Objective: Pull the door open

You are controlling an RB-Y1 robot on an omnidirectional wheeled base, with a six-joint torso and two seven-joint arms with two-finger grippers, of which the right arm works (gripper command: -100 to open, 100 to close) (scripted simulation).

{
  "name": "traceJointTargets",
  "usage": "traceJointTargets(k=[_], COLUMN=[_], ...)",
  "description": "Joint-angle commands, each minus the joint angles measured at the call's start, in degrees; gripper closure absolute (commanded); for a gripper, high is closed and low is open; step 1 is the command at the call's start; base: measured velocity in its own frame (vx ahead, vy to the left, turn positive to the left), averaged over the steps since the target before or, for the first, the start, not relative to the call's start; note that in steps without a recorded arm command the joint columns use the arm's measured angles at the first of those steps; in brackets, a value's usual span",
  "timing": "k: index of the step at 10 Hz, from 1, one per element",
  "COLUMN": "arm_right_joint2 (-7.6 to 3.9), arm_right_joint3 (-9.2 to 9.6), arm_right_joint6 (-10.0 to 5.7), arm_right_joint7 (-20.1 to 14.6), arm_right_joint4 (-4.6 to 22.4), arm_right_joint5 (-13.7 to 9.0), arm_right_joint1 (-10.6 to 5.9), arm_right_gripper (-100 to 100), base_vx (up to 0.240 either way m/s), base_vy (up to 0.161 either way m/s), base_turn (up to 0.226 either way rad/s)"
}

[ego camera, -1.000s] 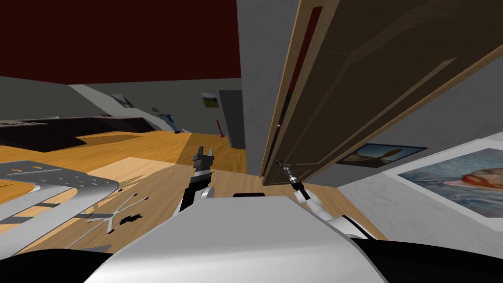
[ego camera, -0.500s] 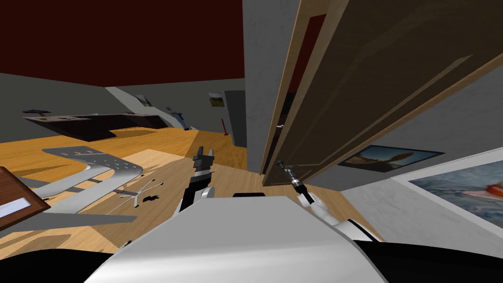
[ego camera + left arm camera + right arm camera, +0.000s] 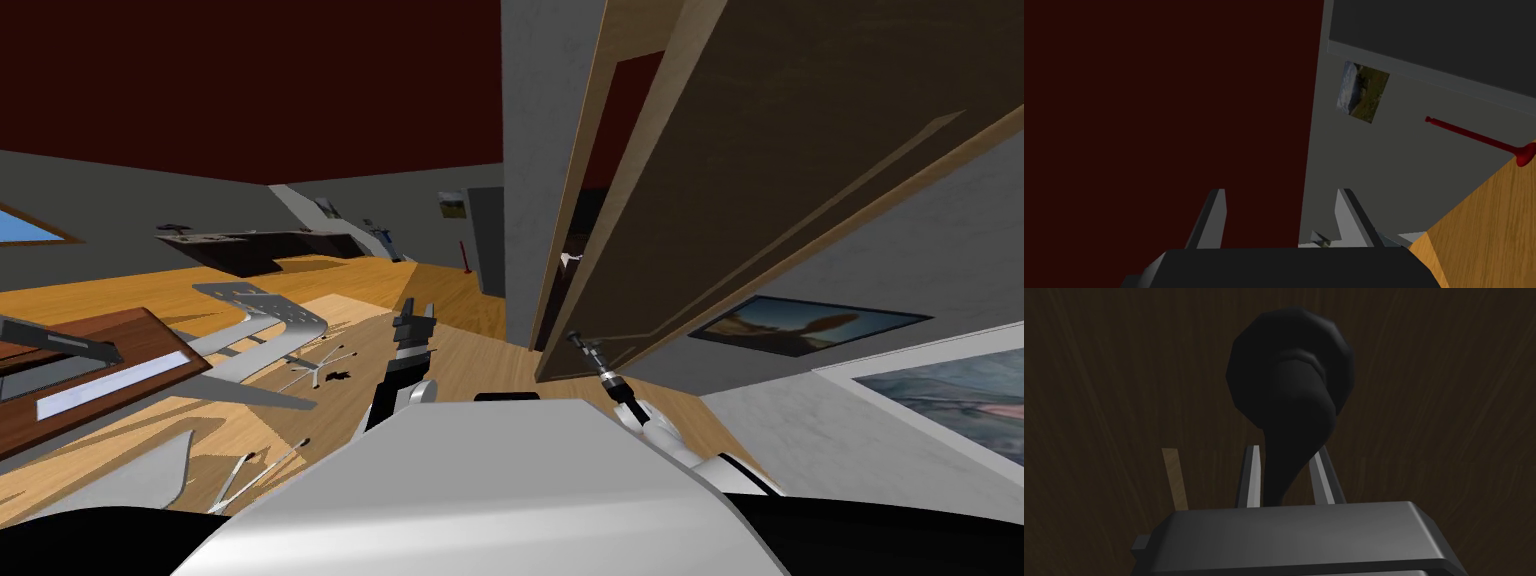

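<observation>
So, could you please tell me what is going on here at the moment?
The robot is working on a dark brown door. Its right pincer is shut on the black handle, fingers pressing the lever's sides. The door stands ajar, with a gap showing beside the light wood frame. The left pincer is open and holds nothing, out over the wood floor.

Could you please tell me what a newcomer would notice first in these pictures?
The big dark brown door dominates the head view's right, standing ajar from its light wooden frame. Close up, the right gripper is shut on its black door handle. The left gripper hangs open above the wooden floor, toward a dark red surface.
</observation>
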Motion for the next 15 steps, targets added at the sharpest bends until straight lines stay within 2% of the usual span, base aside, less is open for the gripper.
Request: traceJointTargets(k=[1, 2, 4, 5, 9, 10, 15], arm_right_joint2=[0.00, -0.54, -1.02, -1.54, -2.47, -2.07, -2.60], arm_right_joint3=[0.00, 0.45, 0.70, 0.97, 1.45, 1.59, 2.13], arm_right_joint6=[0.00, -1.86, -3.33, -4.91, -7.71, -6.64, -9.08], arm_right_joint7=[0.00, -0.48, -0.81, -1.17, -1.80, -1.66, -2.12], arm_right_joint4=[0.00, 0.48, 0.96, 1.48, 2.41, 1.78, 3.60], arm_right_joint5=[0.00, 0.02, -0.01, -0.04, -0.09, 0.04, -0.12], arm_right_joint1=[0.00, 0.96, 1.59, 2.27, 3.49, 3.51, 3.53], arm_right_gripper=[100, 100, 100, 100, 100, 100, 100], base_vx=[-0.094, -0.146, -0.218, -0.218, -0.190, -0.076, -0.228], base_vy=[-0.041, -0.089, -0.108, -0.074, -0.093, -0.028, -0.105], base_turn=[0.036, 0.193, 0.191, 0.193, 0.132, 0.028, 0.211])
